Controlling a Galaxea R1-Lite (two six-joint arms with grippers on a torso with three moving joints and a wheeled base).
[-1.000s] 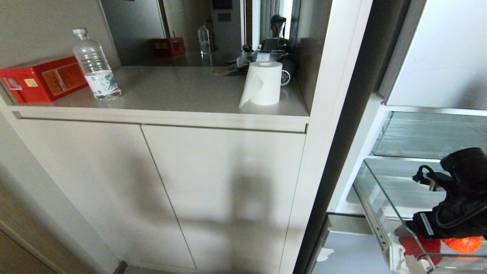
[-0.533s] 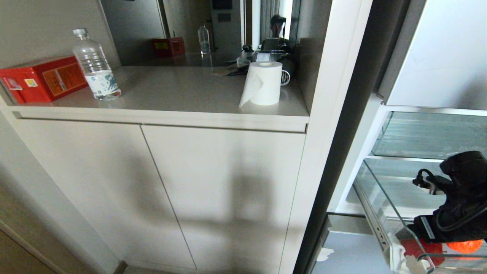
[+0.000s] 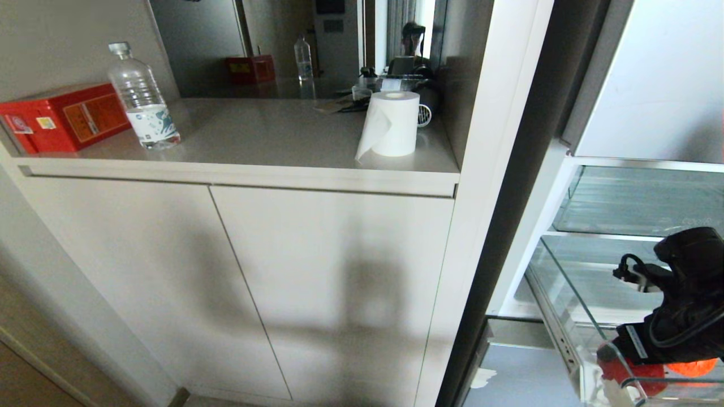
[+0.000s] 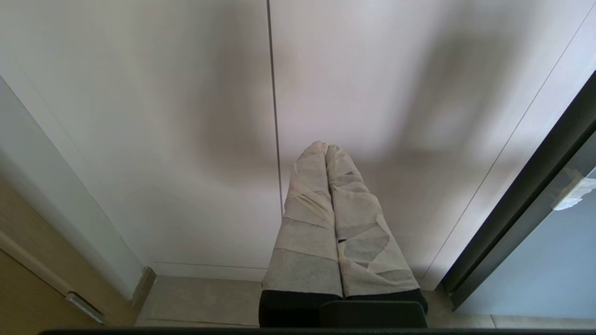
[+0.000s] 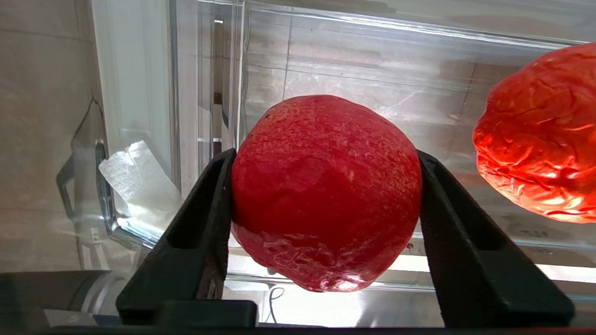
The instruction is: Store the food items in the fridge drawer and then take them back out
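While inside fridge drawer (image 5: 326,56), round red item (image 5: 321,190) touches both right fingers (image 5: 195,232).

Toy foods: two, a round red one (image 5: 326,190) and an orange-red one (image 5: 540,135).
Clear drawers: one (image 3: 565,316).
Grippers: two, the right gripper (image 5: 321,232) and the left gripper (image 4: 326,153).
Water bottles: one (image 3: 141,96).
Red boxes: one (image 3: 62,116).
Paper rolls: one (image 3: 393,123).
Cupboard doors: two (image 3: 334,294), side by side.
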